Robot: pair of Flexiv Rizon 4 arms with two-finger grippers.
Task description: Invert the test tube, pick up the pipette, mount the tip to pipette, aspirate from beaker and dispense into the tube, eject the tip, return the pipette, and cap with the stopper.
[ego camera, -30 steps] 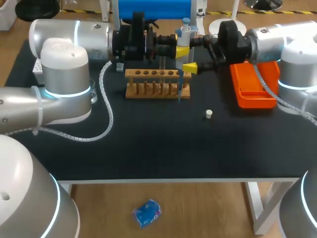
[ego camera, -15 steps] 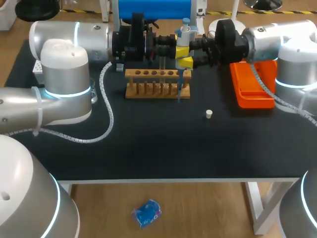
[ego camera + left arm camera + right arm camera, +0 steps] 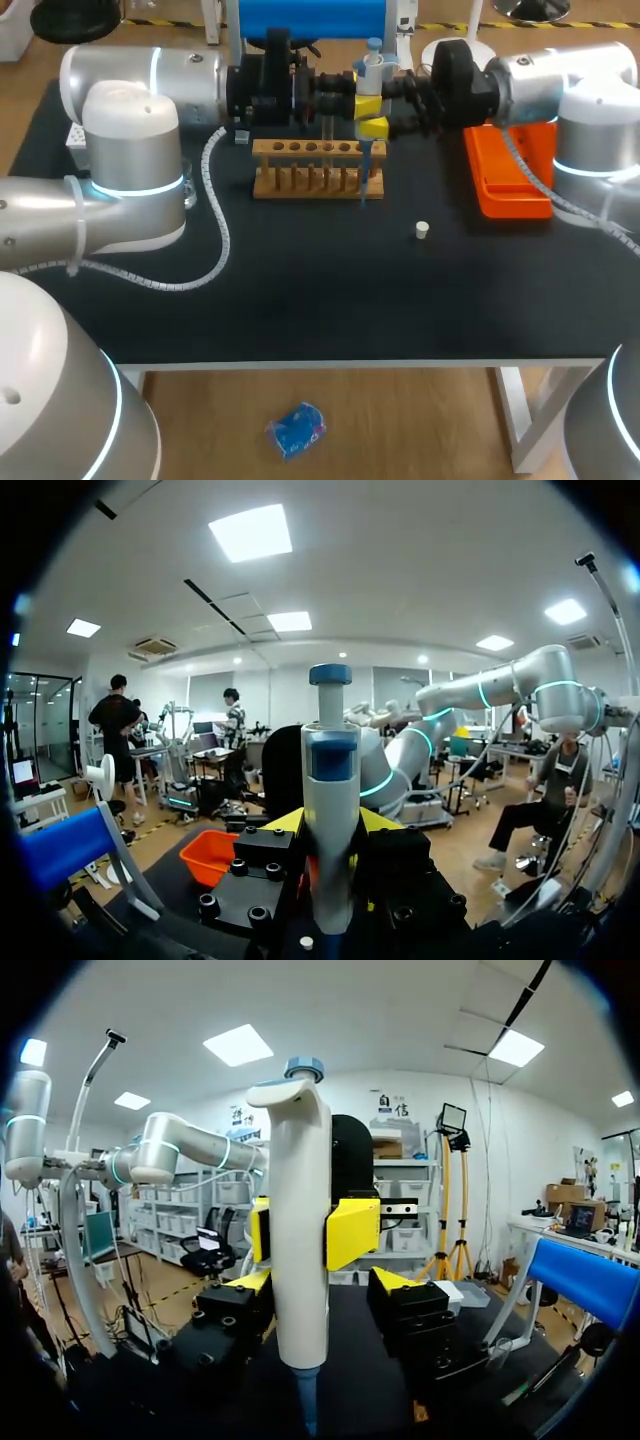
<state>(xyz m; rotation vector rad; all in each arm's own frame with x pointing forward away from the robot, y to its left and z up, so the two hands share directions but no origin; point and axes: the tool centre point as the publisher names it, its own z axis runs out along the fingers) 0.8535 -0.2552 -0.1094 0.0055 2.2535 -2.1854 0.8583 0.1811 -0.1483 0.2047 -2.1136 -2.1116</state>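
Standing upright over the right end of the wooden rack (image 3: pixel 317 170), the pipette (image 3: pixel 372 75) is pinched from the left. The left gripper (image 3: pixel 366 103) is clamped on its body, and the right gripper (image 3: pixel 372 127) is closing on it just below. Its thin blue tip (image 3: pixel 364 175) hangs before the rack, and a small white stopper (image 3: pixel 422 230) lies nearby on the counter (image 3: pixel 300 300).

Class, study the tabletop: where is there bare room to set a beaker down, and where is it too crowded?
Free: the table's front strip from the cable across to the right edge, broken only by the stopper; also between rack and orange tray. Crowded: the back, where the pipette hangs over the rack.
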